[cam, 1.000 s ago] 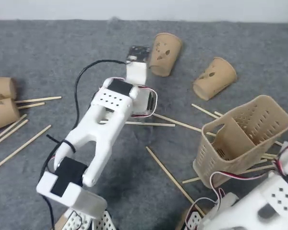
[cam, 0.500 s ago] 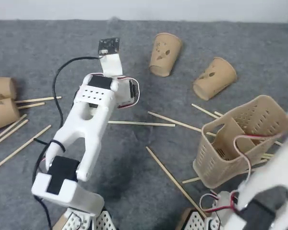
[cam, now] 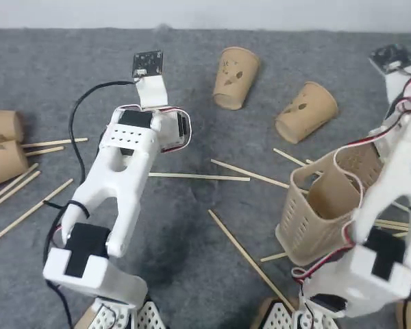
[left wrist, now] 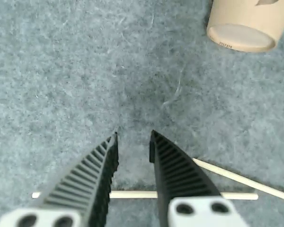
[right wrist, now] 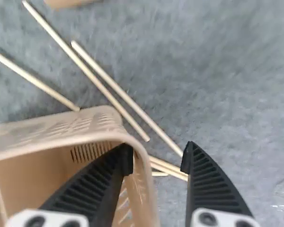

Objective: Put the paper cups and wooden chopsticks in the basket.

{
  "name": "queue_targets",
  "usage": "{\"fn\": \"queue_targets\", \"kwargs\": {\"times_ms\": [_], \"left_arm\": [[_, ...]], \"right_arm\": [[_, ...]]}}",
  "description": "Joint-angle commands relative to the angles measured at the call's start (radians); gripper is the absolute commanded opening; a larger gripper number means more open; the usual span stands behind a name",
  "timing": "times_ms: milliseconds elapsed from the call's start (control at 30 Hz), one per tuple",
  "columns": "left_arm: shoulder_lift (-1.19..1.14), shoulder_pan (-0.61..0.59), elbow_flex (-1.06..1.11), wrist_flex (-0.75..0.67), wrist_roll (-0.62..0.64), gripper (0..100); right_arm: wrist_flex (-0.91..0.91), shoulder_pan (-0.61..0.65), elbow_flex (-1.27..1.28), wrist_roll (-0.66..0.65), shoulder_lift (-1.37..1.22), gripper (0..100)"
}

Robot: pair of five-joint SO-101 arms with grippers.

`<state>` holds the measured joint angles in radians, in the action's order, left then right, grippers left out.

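Two paper cups [cam: 236, 75] [cam: 306, 111] lie on their sides at the back of the grey mat, and two more cups [cam: 3, 161] lie at the left edge. Wooden chopsticks [cam: 198, 177] are scattered across the mat. The tan basket [cam: 308, 219] stands at the right. My left gripper [left wrist: 134, 136] hovers narrowly open and empty over bare mat, just past a chopstick [left wrist: 132, 194], with a cup [left wrist: 246, 23] ahead of it. My right gripper [right wrist: 158, 146] is open, its fingers on either side of the basket's rim [right wrist: 141, 156].
More chopsticks [cam: 27, 212] lie at the left near the cups, one long chopstick [cam: 246, 257] lies in front of the basket, and several [right wrist: 109, 90] lie beyond it. The right arm [cam: 397, 157] hangs over the basket.
The left arm swung left, away from the back cup. The right arm reached forward from the lower right corner and came over the basket, its wrist now farther forward at the right.
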<state>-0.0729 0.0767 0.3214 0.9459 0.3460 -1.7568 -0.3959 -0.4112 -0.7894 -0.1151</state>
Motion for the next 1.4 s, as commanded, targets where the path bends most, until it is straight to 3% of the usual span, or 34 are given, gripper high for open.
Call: {"fn": "queue_targets", "kwargs": {"times_ms": [0, 100, 333, 600, 967, 1167, 1367], "left_arm": [[0.054, -0.003, -0.002, -0.031, -0.009, 10], [0.054, -0.003, -0.002, -0.031, -0.009, 10], [0.064, -0.009, -0.002, -0.018, -0.008, 10], [0.212, -0.012, -0.093, 0.216, -0.006, 10], [0.555, -0.141, 0.093, 0.161, -0.006, 10], [0.654, -0.232, 0.145, 0.166, -0.006, 10], [0.667, -0.351, 0.147, 0.244, -0.008, 10]], "right_arm": [[-0.039, -0.033, -0.049, -0.025, -0.044, 14.2], [-0.039, -0.033, -0.049, -0.025, -0.061, 0.0], [-0.041, -0.036, -0.054, 0.035, 0.021, 0.7], [-0.041, 0.035, -0.054, 0.272, 0.199, 0.7], [-0.036, 0.360, -0.071, 0.698, 0.387, 0.6], [0.008, 0.539, -0.226, 0.881, 0.323, 0.7], [0.104, 0.704, -0.322, 0.970, 0.143, 0.7]]}}
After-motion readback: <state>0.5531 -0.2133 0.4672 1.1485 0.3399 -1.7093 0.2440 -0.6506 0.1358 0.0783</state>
